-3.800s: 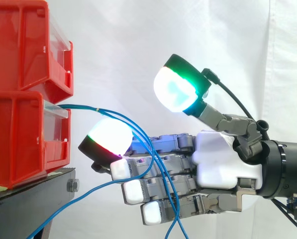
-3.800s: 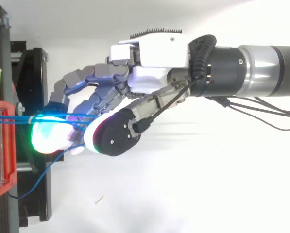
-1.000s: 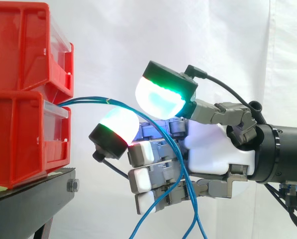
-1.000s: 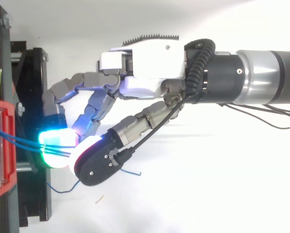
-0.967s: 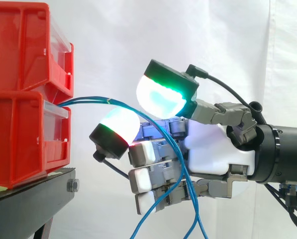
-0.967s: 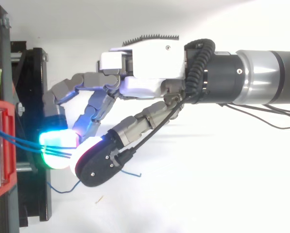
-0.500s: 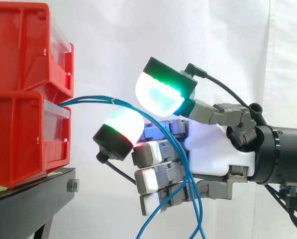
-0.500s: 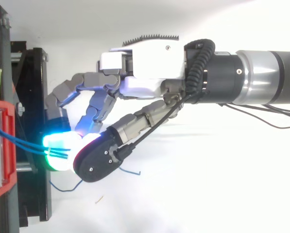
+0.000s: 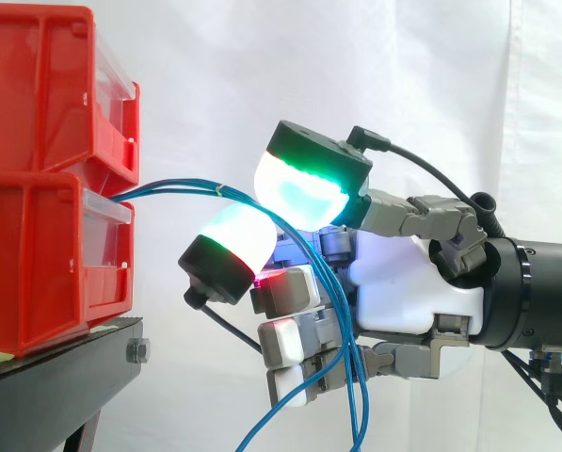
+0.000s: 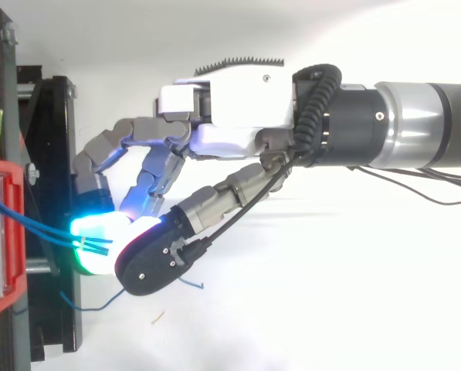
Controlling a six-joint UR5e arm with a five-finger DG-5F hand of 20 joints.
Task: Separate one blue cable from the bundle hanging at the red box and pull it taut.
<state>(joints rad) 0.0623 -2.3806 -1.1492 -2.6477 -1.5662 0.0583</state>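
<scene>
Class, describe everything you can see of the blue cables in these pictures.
The blue cables are thin, glossy strands leaving the front of the lower red bin close together. They arch rightward, pass between the hand's large glowing pads, which appear to pinch them, then hang loosely down across its curled fingers.

Thin blue cables [image 9: 158,187] arc slack from the lower red box [image 9: 36,254]

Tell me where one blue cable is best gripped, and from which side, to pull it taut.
Probably the level stretch of the blue cables just outside the red box: there the strands spread slightly and hang free. Come from the view's right, as the robot hand does, closing on one strand from above and below. Lower down they spread further apart.
</scene>
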